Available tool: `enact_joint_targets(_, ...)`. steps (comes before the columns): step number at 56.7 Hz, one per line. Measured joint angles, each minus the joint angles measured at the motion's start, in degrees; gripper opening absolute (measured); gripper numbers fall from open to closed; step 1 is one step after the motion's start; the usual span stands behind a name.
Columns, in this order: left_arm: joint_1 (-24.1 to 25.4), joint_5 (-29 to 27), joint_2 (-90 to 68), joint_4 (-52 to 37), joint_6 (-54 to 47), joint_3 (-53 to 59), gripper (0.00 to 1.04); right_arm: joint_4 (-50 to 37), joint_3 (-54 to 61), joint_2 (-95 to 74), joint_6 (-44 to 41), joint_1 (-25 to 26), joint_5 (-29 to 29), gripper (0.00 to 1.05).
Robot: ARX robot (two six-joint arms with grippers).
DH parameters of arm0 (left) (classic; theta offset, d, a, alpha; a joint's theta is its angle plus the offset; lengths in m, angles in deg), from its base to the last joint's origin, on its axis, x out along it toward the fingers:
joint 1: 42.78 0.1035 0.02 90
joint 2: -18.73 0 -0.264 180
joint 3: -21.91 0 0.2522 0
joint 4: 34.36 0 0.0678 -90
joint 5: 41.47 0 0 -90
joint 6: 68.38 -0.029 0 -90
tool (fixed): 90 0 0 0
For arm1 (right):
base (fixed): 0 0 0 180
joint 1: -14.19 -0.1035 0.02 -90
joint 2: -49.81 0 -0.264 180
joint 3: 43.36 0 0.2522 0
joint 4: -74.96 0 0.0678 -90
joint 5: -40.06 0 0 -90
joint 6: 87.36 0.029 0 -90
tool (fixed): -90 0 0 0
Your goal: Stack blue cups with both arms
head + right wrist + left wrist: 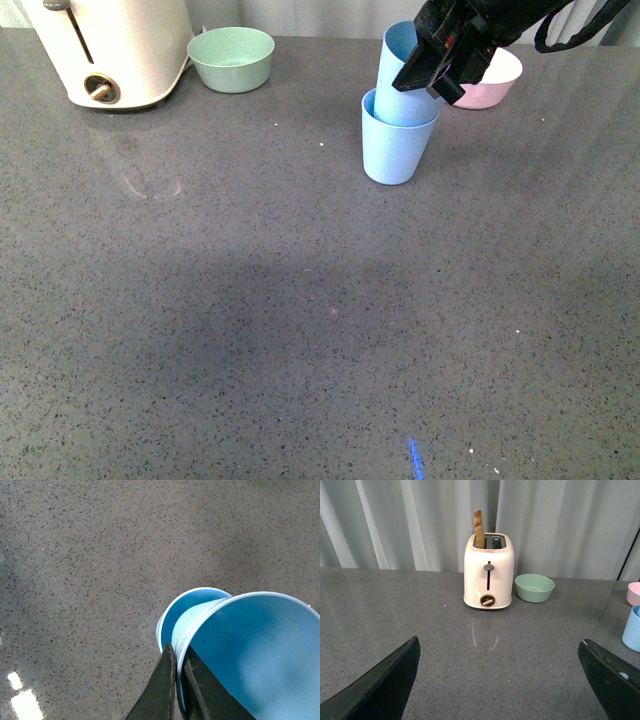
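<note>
Right end effector (pixel 432 82) tilted downward, pinching upper blue cup (pixel 398 65), partly inside lower cup (pixel 392 150).

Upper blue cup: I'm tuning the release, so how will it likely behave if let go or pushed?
The upper blue cup leans, only partly inside the lower blue cup, so it may rock or slide down. Its thin rim, pinched by the right end effector, suggests light, slightly flexible plastic. Shoved high, the stack could tip.

Upper cup (pixel 393 60), lower cup (pixel 392 155) pale blue; right pincer (pixel 432 82) black; counter (pixel 300 330) grey, dark-speckled; toaster (pixel 120 45) cream; green bowl (pixel 231 58), pink bowl (pixel 485 97).
</note>
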Motion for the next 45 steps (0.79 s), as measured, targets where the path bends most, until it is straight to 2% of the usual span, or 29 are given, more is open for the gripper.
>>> enact_joint_targets(3, 0.0, 0.0, 0.0, 0.0, 0.0, 0.0, 0.96, -0.15, -0.09, -0.04, 0.15, -0.04, 0.02, 0.05)
enact_joint_targets(9, 0.0, 0.0, 0.0, 0.0, 0.0, 0.0, 0.96, -0.85, -0.52, -0.04, 0.96, -0.09, 0.09, 0.21)
enact_joint_targets(14, 0.0, 0.0, 0.0, 0.0, -0.02, 0.0, 0.96, -1.79, -0.7, -0.02, 1.68, -0.02, 0.07, 0.4)
enact_joint_targets(22, 0.0, 0.0, 0.0, 0.0, 0.0, 0.0, 0.96, -4.22, 0.13, 0.9, 3.32, 0.63, -0.7, 0.59)
enact_joint_targets(30, 0.0, 0.0, 0.0, 0.0, 0.0, 0.0, 0.96, -10.86, 5.38, 6.54, 8.09, 2.73, -3.5, 0.8)
enact_joint_targets(34, 0.0, 0.0, 0.0, 0.0, -0.02, 0.0, 0.96, -18.01, 11.5, 13.27, 12.68, 5.18, -5.2, 0.93)
enact_joint_targets(36, 0.0, 0.0, 0.0, 0.0, 0.0, 0.0, 0.96, -21.35, 14.73, 16.72, 14.58, 6.43, -4.98, 0.97)
enact_joint_targets(45, 0.0, 0.0, 0.0, 0.0, 0.0, 0.0, 0.96, -35.39, 30.64, 32.46, 22.05, 11.65, -0.59, 0.96)
